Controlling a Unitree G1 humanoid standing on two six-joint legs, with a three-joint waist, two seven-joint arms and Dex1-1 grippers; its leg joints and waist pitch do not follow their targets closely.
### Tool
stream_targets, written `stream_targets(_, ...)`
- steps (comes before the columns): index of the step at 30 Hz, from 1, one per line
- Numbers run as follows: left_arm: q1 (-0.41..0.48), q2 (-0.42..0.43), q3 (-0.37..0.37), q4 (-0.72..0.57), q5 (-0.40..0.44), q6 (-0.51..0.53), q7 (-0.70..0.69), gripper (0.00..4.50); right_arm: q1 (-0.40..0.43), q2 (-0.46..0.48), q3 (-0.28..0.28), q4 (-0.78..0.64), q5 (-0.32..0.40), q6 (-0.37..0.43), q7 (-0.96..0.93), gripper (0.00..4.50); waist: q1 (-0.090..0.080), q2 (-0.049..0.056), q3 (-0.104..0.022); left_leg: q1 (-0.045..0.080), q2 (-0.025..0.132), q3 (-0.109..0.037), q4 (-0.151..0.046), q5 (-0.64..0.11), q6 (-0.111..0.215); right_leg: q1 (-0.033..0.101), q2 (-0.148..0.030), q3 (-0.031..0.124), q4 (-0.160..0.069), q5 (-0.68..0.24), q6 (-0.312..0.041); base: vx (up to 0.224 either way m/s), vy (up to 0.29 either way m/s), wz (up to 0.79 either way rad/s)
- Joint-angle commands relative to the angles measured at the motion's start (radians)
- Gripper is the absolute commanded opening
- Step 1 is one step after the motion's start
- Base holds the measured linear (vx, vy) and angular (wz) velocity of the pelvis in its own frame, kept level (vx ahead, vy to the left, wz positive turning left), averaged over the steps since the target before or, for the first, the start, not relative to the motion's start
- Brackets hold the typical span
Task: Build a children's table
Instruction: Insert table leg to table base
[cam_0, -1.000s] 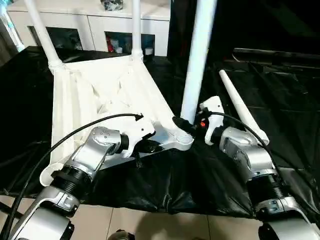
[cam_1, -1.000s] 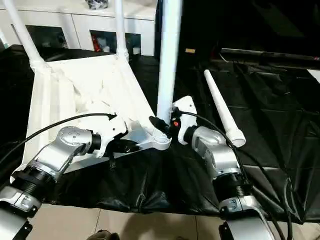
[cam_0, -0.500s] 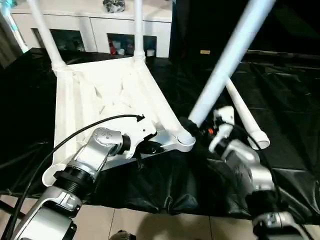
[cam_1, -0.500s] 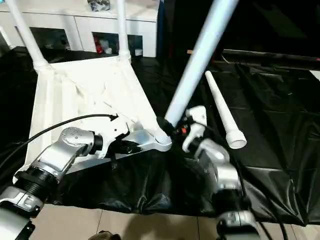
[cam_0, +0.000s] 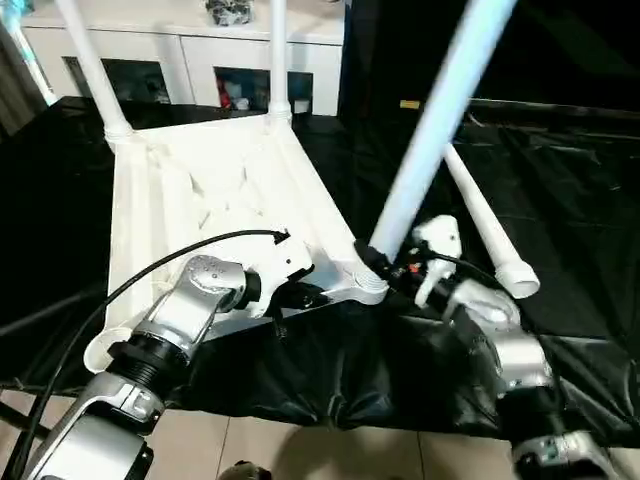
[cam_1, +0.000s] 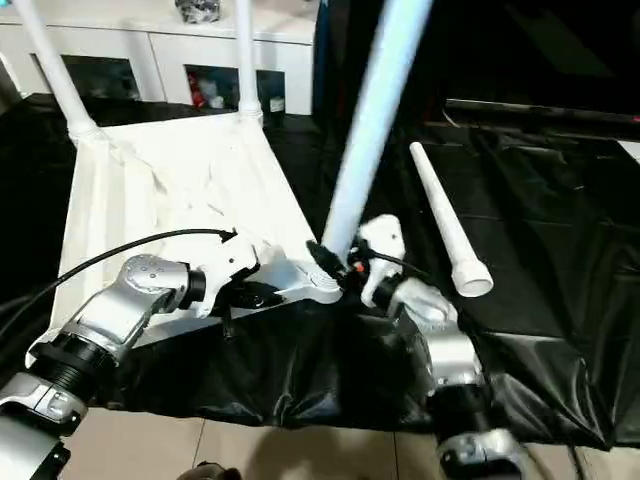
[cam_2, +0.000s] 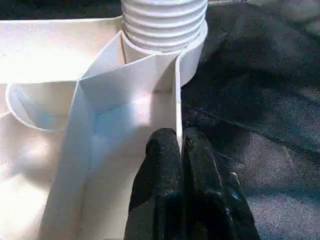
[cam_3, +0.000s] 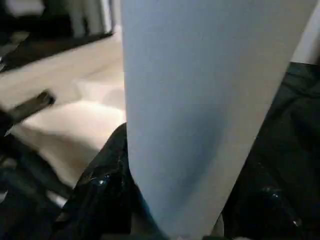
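An upturned white tabletop (cam_0: 210, 190) lies at centre left on a black-draped table (cam_0: 560, 180), two legs (cam_0: 92, 65) standing in its far corners. The left gripper (cam_2: 181, 150) pinches the top's near edge rib, fingers together on it. The right gripper (cam_0: 385, 268) clamps a tilted leg (cam_0: 440, 105) at the near corner socket (cam_0: 365, 285). A loose leg (cam_0: 485, 225) lies at right. A white cabinet (cam_0: 180, 45) spans the upper left.

Tilted leg (cam_0: 440, 110) and loose leg (cam_0: 480, 215) crowd the counter (cam_0: 580, 200) right of the tabletop (cam_0: 200, 190); two upright legs (cam_0: 90, 65) block its far edge; black counter beyond lies free.
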Motion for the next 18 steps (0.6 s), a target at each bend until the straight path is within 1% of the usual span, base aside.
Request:
stream_targets(1, -0.016, -0.007, 0.009, -0.011, -0.005, -0.04, -0.018, 0.0, 0.031, -0.004, 0.062, 0.047, -0.029, 0.057, 0.061, 1.9, -0.007, -0.014, -0.059, 0.039, 0.054, -0.035, -0.083, -0.393, -0.033, 0.012, -0.059, 0.039, -0.1, -0.403, -0.168, 0.0, 0.0, 0.0)
stream_targets(2, -0.017, -0.005, 0.009, -0.011, -0.004, -0.041, -0.02, 0.0, 0.032, -0.006, 0.064, 0.046, -0.03, 0.058, 0.065, 1.9, -0.005, -0.01, -0.06, 0.039, 0.055, -0.037, -0.084, -0.388, -0.032, 0.013, -0.061, 0.04, -0.099, -0.402, -0.168, 0.0, 0.0, 0.0)
stream_targets(3, -0.017, -0.002, 0.008, -0.012, -0.008, -0.054, -0.034, 0.0, 0.035, -0.009, 0.066, 0.045, -0.028, 0.062, 0.076, 1.9, -0.006, -0.013, -0.059, 0.037, 0.055, -0.036, -0.085, -0.382, -0.03, 0.012, -0.06, 0.04, -0.1, -0.393, -0.168, 0.0, 0.0, 0.0)
stream_targets(8, -0.014, 0.026, -0.009, -0.025, -0.017, -0.089, -0.108, 0.0, 0.05, -0.03, 0.085, 0.03, -0.015, 0.062, 0.151, 1.9, -0.005, -0.01, -0.061, 0.038, 0.057, -0.036, -0.087, -0.377, -0.028, 0.014, -0.058, 0.039, -0.096, -0.346, -0.179, 0.0, 0.0, 0.0)
stream_targets(9, -0.011, 0.039, -0.016, -0.03, -0.024, -0.11, -0.149, 0.0, 0.052, -0.039, 0.09, 0.022, 0.001, 0.072, 0.187, 1.9, -0.004, -0.006, -0.062, 0.039, 0.057, -0.036, -0.088, -0.38, -0.027, 0.015, -0.058, 0.039, -0.095, -0.339, -0.182, 0.0, 0.0, 0.0)
stream_targets(11, -0.011, 0.058, -0.027, -0.031, -0.031, -0.121, -0.202, 0.0, 0.051, -0.055, 0.098, 0.017, 0.015, 0.08, 0.237, 1.9, -0.005, -0.008, -0.062, 0.039, 0.057, -0.036, -0.089, -0.378, -0.026, 0.017, -0.057, 0.038, -0.094, -0.329, -0.184, 0.0, 0.0, 0.0)
stream_targets(12, -0.011, 0.061, -0.029, -0.03, -0.033, -0.125, -0.215, 0.0, 0.05, -0.058, 0.1, 0.016, 0.019, 0.083, 0.249, 1.9, -0.004, -0.006, -0.062, 0.04, 0.059, -0.035, -0.089, -0.374, -0.024, 0.015, -0.057, 0.039, -0.092, -0.311, -0.193, 0.0, 0.0, 0.0)
stream_targets(13, -0.013, 0.076, -0.035, -0.029, -0.042, -0.133, -0.265, 0.0, 0.051, -0.071, 0.107, 0.007, 0.035, 0.098, 0.292, 1.9, -0.003, -0.004, -0.062, 0.041, 0.058, -0.035, -0.089, -0.378, -0.025, 0.015, -0.057, 0.039, -0.092, -0.309, -0.196, 0.0, 0.0, 0.0)
stream_targets(15, -0.016, 0.093, -0.042, -0.025, -0.053, -0.149, -0.333, 0.0, 0.056, -0.089, 0.124, -0.005, 0.04, 0.105, 0.352, 1.9, -0.003, -0.002, -0.063, 0.041, 0.059, -0.036, -0.091, -0.385, -0.031, 0.017, -0.056, 0.038, -0.09, -0.294, -0.205, 0.0, 0.0, 0.0)
stream_targets(16, -0.019, 0.102, -0.045, -0.021, -0.055, -0.149, -0.36, 0.0, 0.061, -0.097, 0.134, -0.011, 0.034, 0.105, 0.375, 1.9, -0.002, 0.003, -0.063, 0.044, 0.06, -0.035, -0.092, -0.389, -0.035, 0.016, -0.056, 0.038, -0.088, -0.282, -0.209, 0.0, 0.0, 0.0)
stream_targets(17, -0.019, 0.102, -0.045, -0.021, -0.055, -0.149, -0.36, 0.0, 0.061, -0.097, 0.134, -0.011, 0.034, 0.105, 0.375, 1.9, -0.003, 0.0, -0.064, 0.044, 0.06, -0.034, -0.092, -0.392, -0.037, 0.015, -0.055, 0.038, -0.088, -0.273, -0.213, 0.0, 0.0, 0.0)
stream_targets(18, -0.025, 0.12, -0.059, -0.012, -0.047, -0.161, -0.402, 0.0, 0.07, -0.109, 0.152, -0.019, 0.028, 0.107, 0.41, 1.9, -0.002, 0.001, -0.063, 0.043, 0.059, -0.035, -0.092, -0.394, -0.037, 0.017, -0.055, 0.038, -0.086, -0.266, -0.22, 0.0, 0.0, 0.0)
